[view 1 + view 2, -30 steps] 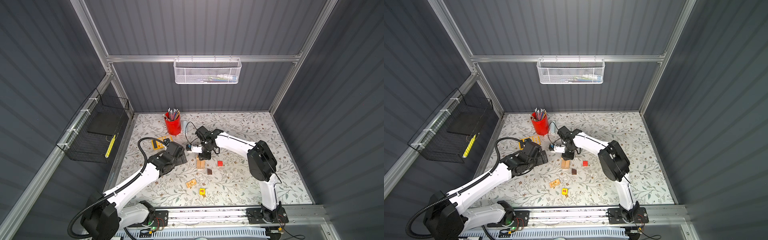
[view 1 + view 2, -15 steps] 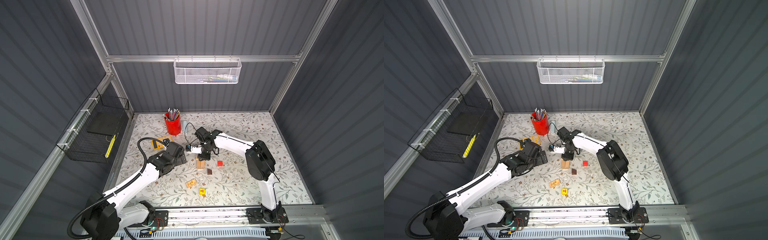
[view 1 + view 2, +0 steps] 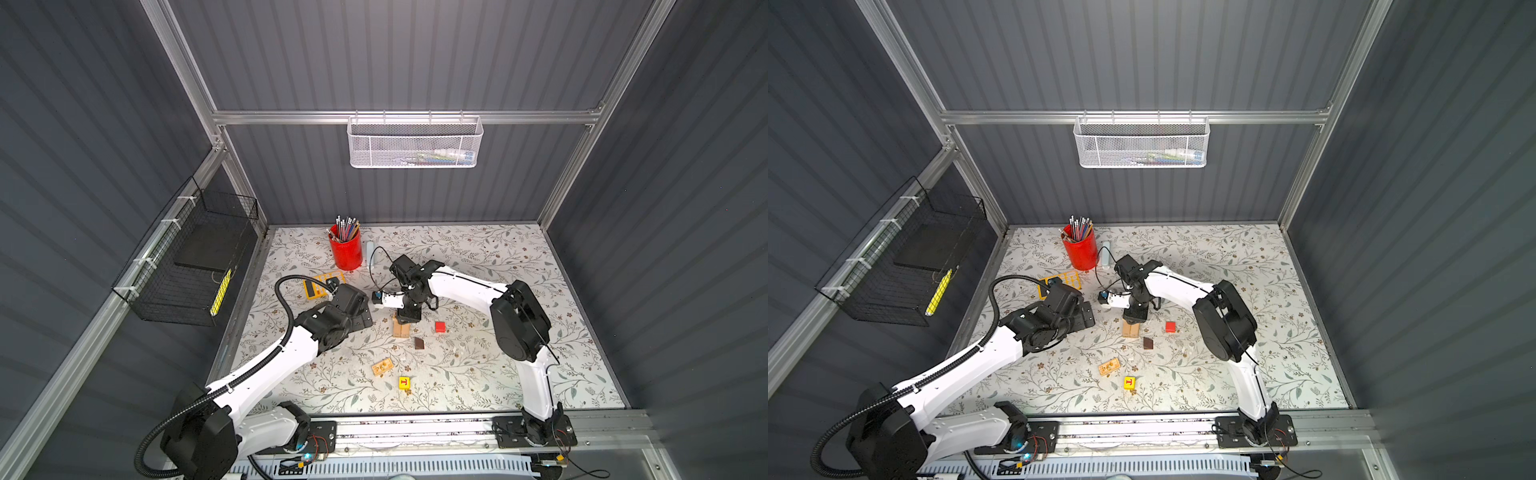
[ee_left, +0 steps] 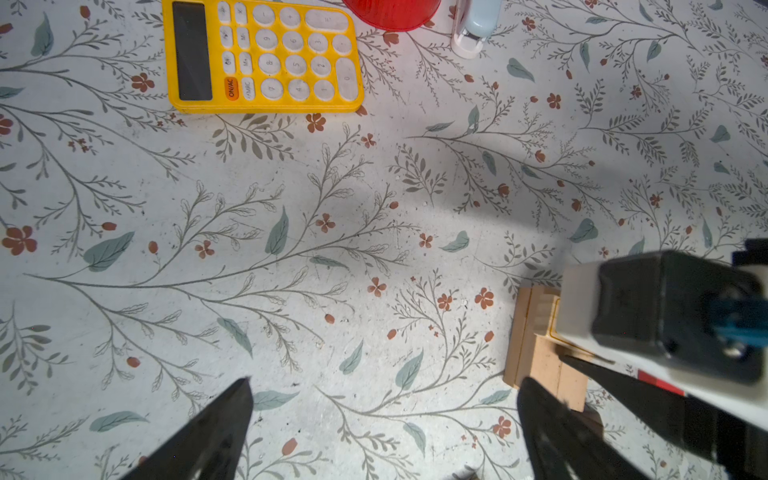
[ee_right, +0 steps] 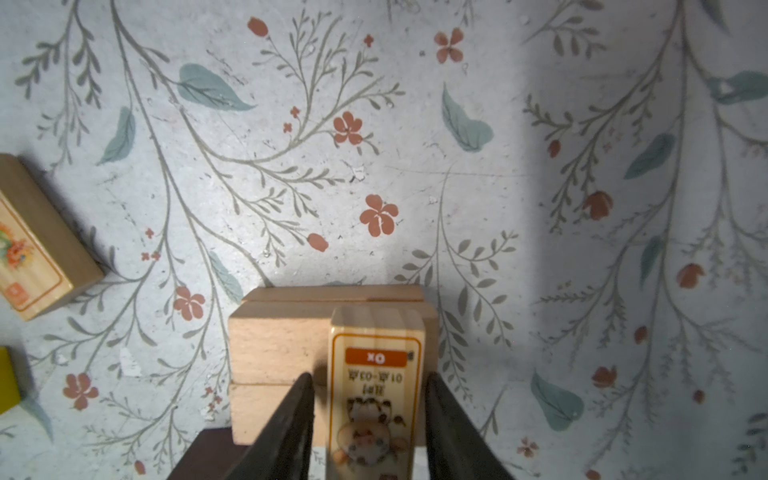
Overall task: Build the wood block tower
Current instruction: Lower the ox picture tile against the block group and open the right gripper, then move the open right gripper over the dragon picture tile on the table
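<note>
Right wrist view: right hand (image 5: 368, 376) open around the picture block (image 5: 376, 415) on the tower (image 5: 278, 340); it looks light and hard; pinch long sides.

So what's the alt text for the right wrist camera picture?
A printed OX block lies on a stack of plain wooden blocks, between the right gripper's two dark fingers, with a gap beside one. Around them is a floral tabletop, with another printed block at the edge.

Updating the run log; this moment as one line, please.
phase: printed block placed on plank stack | right hand: open around block | left hand: open, empty | loose: red cube, yellow cube
</note>
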`<state>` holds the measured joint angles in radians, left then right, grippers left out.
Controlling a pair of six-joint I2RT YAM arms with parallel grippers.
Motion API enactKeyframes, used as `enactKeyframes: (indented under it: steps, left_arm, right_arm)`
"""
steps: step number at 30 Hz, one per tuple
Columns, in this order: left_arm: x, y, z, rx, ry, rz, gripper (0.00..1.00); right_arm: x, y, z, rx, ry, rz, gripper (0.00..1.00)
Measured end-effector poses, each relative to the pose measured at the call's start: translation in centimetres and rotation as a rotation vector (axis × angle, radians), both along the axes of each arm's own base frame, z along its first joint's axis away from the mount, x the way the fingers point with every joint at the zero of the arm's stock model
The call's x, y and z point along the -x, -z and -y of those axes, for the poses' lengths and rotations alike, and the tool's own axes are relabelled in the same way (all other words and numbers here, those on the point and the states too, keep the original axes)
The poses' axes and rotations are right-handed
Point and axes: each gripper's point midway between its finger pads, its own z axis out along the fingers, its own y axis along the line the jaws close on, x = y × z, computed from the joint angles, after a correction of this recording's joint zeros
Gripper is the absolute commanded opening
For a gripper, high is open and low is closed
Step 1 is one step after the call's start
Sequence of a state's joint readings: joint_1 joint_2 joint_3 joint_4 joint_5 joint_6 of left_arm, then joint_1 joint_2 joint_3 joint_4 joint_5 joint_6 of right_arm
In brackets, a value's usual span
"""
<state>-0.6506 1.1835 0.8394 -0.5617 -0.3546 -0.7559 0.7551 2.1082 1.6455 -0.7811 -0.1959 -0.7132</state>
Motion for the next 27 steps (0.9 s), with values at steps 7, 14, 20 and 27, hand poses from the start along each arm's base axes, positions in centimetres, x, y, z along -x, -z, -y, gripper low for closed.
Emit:
enactKeyframes:
  steps: [7, 14, 20, 27]
  left_arm:
    - [0.0, -0.1, -0.1, -0.005, -0.003, 0.003, 0.99]
    - [0.5, -1.3, -0.7, 0.001, -0.011, 0.027, 0.99]
    - [1.3, -2.4, -1.5, 0.017, -0.030, 0.044, 0.99]
    - [2.7, -3.8, -2.8, 0.049, -0.070, 0.062, 0.99]
  right_arm:
    - [0.0, -2.5, -0.5, -0.055, 0.042, 0.014, 0.64]
    - [-0.5, -8.7, -0.7, -0.210, 0.216, 0.062, 0.75]
    - [0.4, -12.2, 1.0, -0.331, 0.434, 0.063, 0.85]
    - [2.1, -11.7, 2.6, -0.324, 0.684, 0.036, 0.99]
